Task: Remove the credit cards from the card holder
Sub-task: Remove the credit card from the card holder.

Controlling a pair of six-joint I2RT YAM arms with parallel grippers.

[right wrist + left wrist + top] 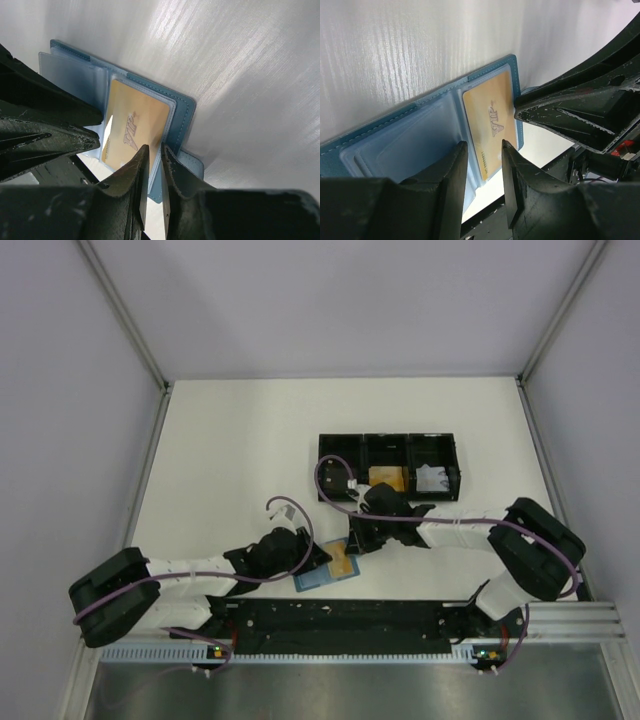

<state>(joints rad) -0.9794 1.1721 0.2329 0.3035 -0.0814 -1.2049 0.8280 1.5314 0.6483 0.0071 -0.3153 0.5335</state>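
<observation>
Orange-gold credit card (490,127) sits in a clear pocket of the card holder (395,145), raised lettering face up, not out of the slot yet. Holder lies open and flat on the white table (230,440): teal outer edge, lighter blue inner leaves. The card is in the right leaf, and the left leaf's pocket looks empty. The holder is near the front of the table, just beyond the black rail (340,620) at the arm bases and nearer the arms than the black tray (390,439).

Left gripper (482,175) is low over the holder at the fold and the card's near end. Its fingers (455,170) are partly apart with nothing clamped between them; can't tell if the tips touch the plastic.

Right gripper (152,185) comes in from the other side at the card's outer long edge, by the holder's teal border. Its fingers (135,175) are almost together with a thin gap; can't tell whether they pinch the card edge or only sit against it. The two grippers are close to each other over the holder.

The tray sits farther back and has three compartments: an orange flat piece (386,477) in the middle one, a white wad (432,478) in the right one.
</observation>
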